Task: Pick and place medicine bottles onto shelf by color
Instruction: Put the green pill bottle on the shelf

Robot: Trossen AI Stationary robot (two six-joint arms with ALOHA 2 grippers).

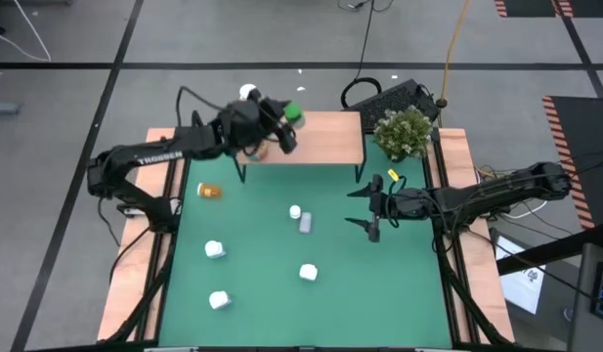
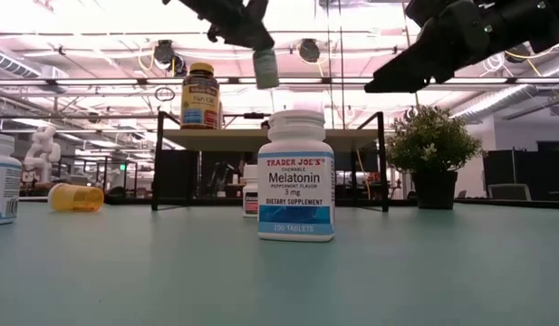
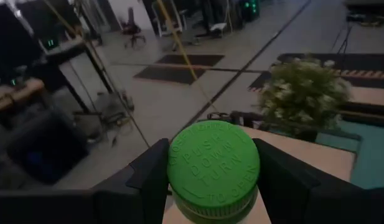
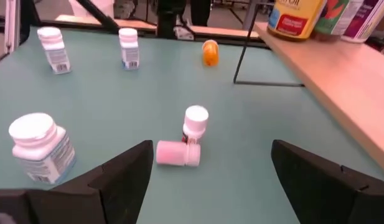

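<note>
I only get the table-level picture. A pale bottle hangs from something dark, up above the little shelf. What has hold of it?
Observer: The left gripper has it. It is a green-capped bottle, clamped between both fingers over the shelf.
Visitor: And the dark arm at the upper right?
Observer: That is the right gripper. It is open and empty, above the table in front of the shelf.
Visitor: What does it point at?
Observer: Two small bottles: a lying bottle right beside a standing bottle.
</note>
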